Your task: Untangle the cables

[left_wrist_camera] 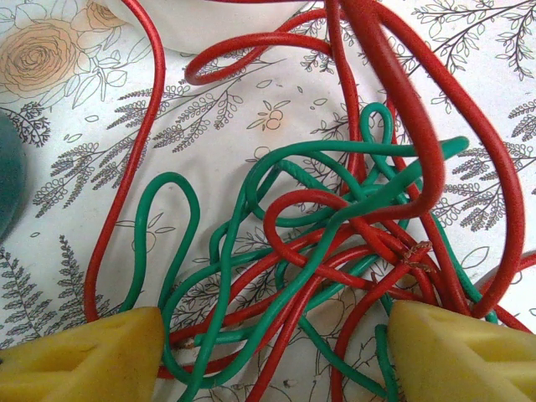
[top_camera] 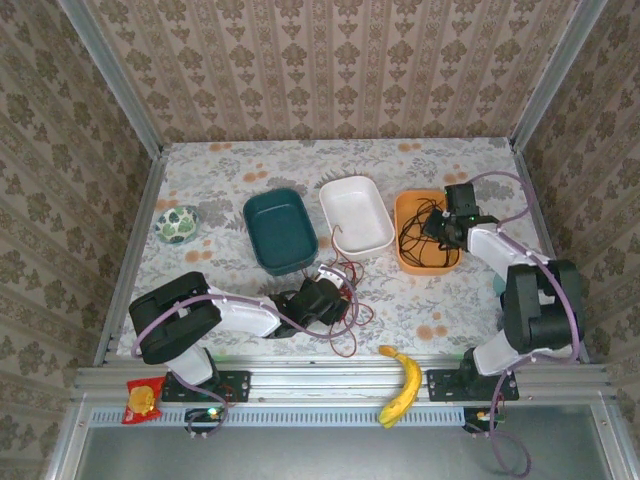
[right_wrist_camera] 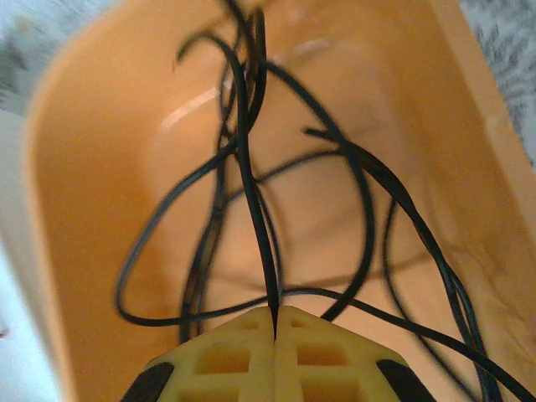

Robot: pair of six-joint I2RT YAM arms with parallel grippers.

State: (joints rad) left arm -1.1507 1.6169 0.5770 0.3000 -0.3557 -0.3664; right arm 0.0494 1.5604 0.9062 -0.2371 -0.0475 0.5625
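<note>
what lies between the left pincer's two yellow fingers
A tangle of red cable and green cable lying on the table, in the left wrist view; the left pincer stands open around it.

Pinched tight at the closed yellow tips of the right gripper [right_wrist_camera: 275, 322], bottom centre: one strand of black cable [right_wrist_camera: 248, 180], running straight up. Draped in loose loops inside the orange bin [right_wrist_camera: 92, 167] beneath. Slightly blurred throughout.

A lab test booth: wallpapered panels [top_camera: 330, 70] within aluminium framing [top_camera: 116, 82].
</note>
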